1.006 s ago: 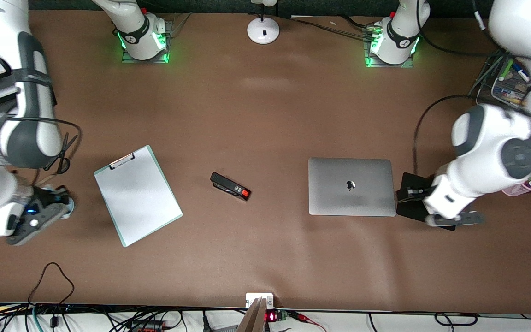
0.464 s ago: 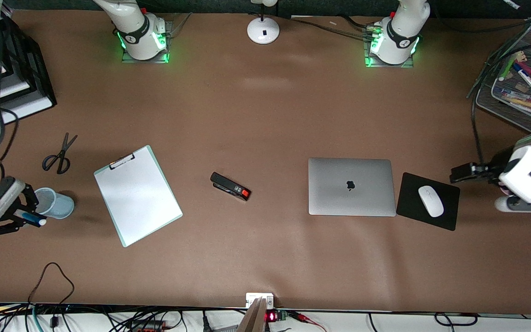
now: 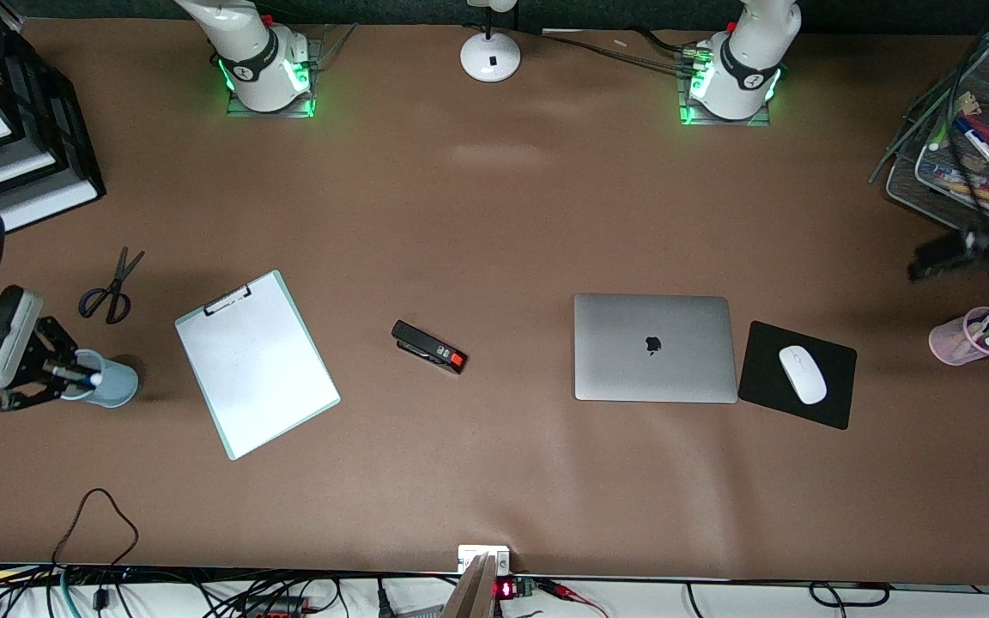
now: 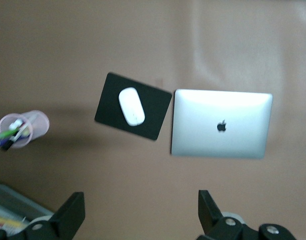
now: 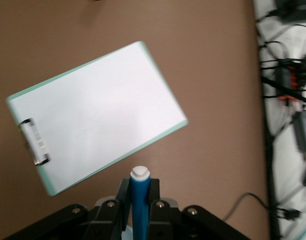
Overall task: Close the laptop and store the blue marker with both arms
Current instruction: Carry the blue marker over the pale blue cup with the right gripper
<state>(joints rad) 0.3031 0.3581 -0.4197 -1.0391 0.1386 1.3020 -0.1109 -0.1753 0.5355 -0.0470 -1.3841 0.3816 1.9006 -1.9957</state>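
We see our right gripper squeezing the blue marker, white end up, right over the blue cup, while our left gripper hangs open, the shut laptop at its 1 o'clock.
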